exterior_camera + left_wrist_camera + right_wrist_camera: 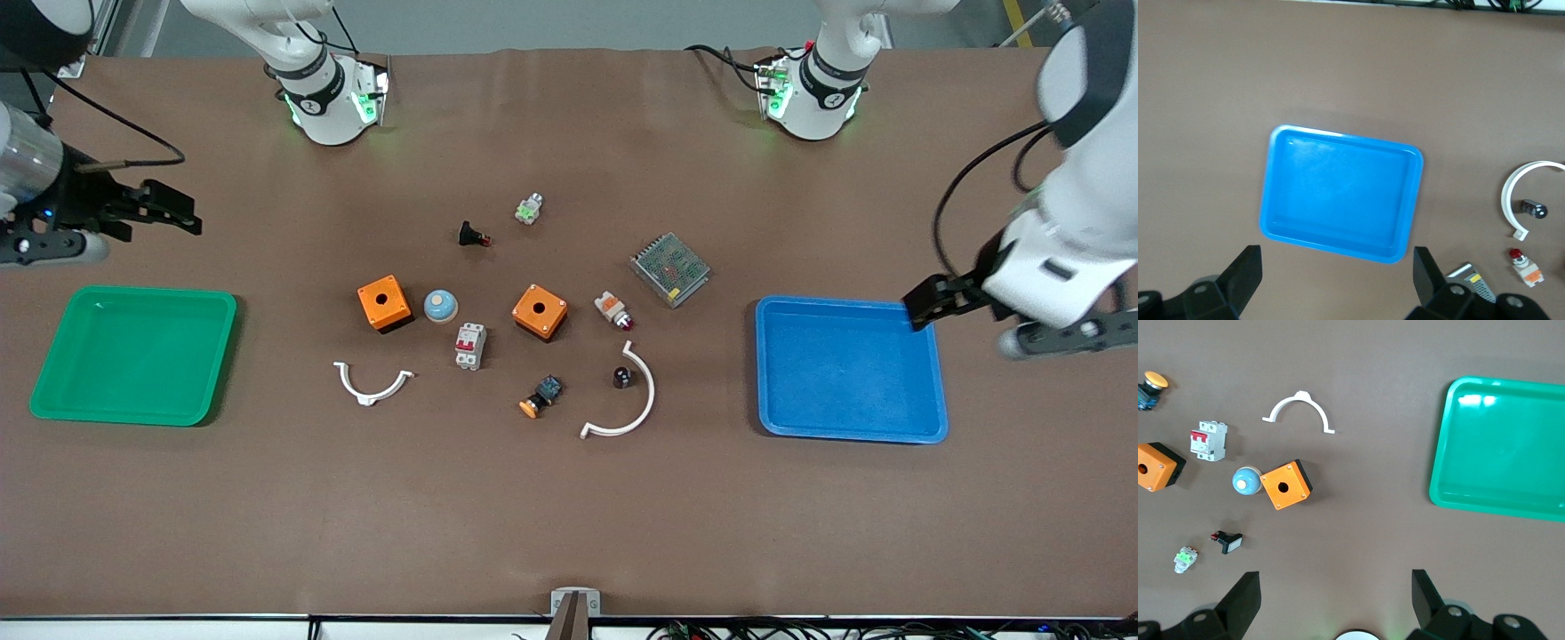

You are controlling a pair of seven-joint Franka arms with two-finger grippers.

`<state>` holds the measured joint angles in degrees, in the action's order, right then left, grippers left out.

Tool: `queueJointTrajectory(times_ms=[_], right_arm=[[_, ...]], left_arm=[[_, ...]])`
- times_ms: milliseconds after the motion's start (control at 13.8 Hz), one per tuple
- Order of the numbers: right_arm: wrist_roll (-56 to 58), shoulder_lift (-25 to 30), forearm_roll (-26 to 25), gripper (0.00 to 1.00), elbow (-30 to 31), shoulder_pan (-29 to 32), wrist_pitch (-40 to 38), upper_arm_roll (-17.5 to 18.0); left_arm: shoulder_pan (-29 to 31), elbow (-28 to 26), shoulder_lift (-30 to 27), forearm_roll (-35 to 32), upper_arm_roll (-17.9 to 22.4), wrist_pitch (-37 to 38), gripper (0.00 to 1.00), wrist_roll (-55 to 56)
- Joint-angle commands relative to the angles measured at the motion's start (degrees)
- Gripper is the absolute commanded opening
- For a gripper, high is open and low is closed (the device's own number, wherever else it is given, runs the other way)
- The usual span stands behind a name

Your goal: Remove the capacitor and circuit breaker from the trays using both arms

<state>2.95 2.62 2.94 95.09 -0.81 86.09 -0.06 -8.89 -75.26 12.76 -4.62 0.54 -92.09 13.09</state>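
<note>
The capacitor (pixel 624 377), a tiny black cylinder, stands inside the curve of a white arc (pixel 633 404) and also shows in the left wrist view (pixel 1535 209). The breaker (pixel 469 345), a white-grey block with red levers, lies between the two orange boxes, nearer the front camera; it also shows in the right wrist view (pixel 1208 441). My left gripper (pixel 929 304) is open and empty over the corner of the blue tray (pixel 845 373) (pixel 1337 273). My right gripper (pixel 182 213) is open and empty over bare table beside the green tray (pixel 133 356) (pixel 1336 593).
Two orange boxes (pixel 384 302) (pixel 540 311), a blue dome (pixel 440 306), a white-orange lamp (pixel 614 310), an orange-capped button (pixel 540 396), a second white arc (pixel 372 384), a grey mesh unit (pixel 670 268), a black flared part (pixel 473 236) and a green-topped part (pixel 529 209) lie mid-table.
</note>
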Motion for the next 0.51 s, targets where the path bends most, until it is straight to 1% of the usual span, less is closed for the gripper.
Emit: queueJointTrajectory(times_ms=[0, 73, 145, 218, 364, 436], right_arm=[[0.1, 0.1, -1.3, 1.00, -4.2, 0.5, -2.1, 0.9], [0.1, 0.1, -1.5, 1.00, -5.1, 0.5, -2.1, 0.9], [0.1, 0.1, -2.1, 1.00, -5.4, 0.5, -2.1, 0.9], [0.1, 0.1, -2.8, 1.00, -5.6, 0.5, -2.0, 0.9], [0.1, -0.1, -3.0, 1.00, -6.6, 0.5, -2.0, 0.9], [0.1, -0.5, -2.9, 1.00, -8.2, 0.8, -2.0, 0.9]], left_arm=[[3.1, -4.8, -5.4, 0.0, -0.6, 0.5, 1.00, -4.6], [5.2, -8.6, -8.8, 0.1, -0.8, 0.4, 1.00, -5.0], [7.4, -12.1, -11.5, 1.1, -1.8, 0.0, 1.00, -5.2], [9.6, -14.2, -13.7, 2.5, -3.2, -0.1, 1.00, -5.3], [10.2, -14.7, -15.0, 2.5, -3.3, 1.3, 1.00, -5.2], [10.2, -14.7, -15.4, 2.5, -3.3, 1.9, 1.00, -5.2]])
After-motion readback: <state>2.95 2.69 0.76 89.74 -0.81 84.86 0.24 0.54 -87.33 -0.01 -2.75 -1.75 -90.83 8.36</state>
